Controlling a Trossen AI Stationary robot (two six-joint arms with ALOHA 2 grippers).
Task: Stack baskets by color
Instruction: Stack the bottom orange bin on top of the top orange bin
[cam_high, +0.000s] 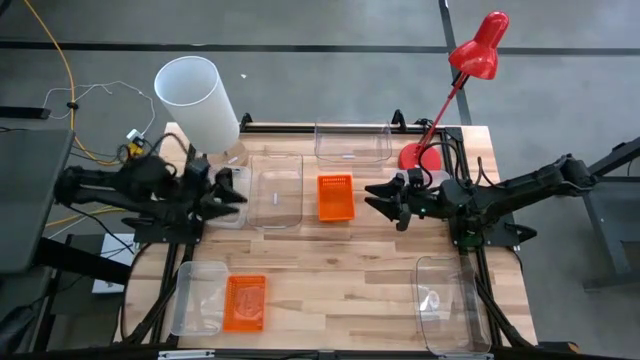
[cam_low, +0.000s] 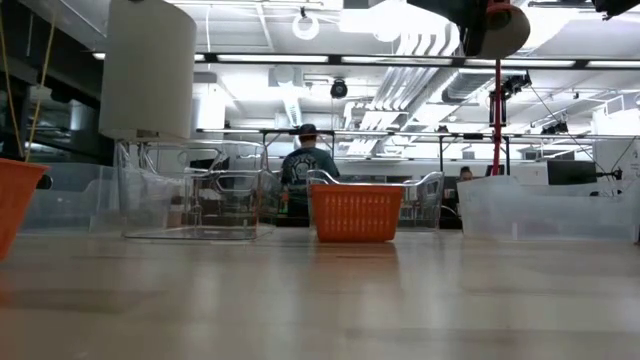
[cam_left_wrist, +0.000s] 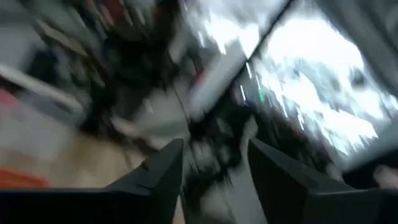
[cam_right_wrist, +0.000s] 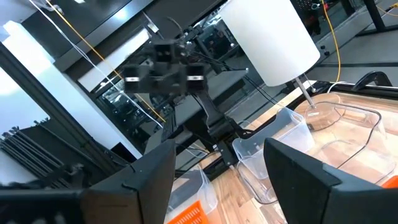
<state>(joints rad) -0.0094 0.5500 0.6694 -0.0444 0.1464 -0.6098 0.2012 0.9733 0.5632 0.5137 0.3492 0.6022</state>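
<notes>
An orange mesh basket (cam_high: 335, 197) stands upright on its bottom at the table's middle, also in the low view (cam_low: 356, 212). A second orange basket (cam_high: 245, 303) lies at the near left against a clear bin (cam_high: 196, 298); the low view shows part of it. More clear bins stand left of centre (cam_high: 276, 190), at the far edge (cam_high: 352, 143) and at the near right (cam_high: 447, 303). My left gripper (cam_high: 238, 190) hovers open at the left, over a small clear bin (cam_high: 228, 212). My right gripper (cam_high: 375, 197) hovers open just right of the middle orange basket. Neither holds anything.
A white cylindrical lampshade (cam_high: 198, 100) stands at the far left corner. A red desk lamp (cam_high: 478, 50) rises from its base (cam_high: 415, 155) at the far right. Bare wood lies between the middle basket and the near edge. A person shows beyond the table (cam_low: 307, 165).
</notes>
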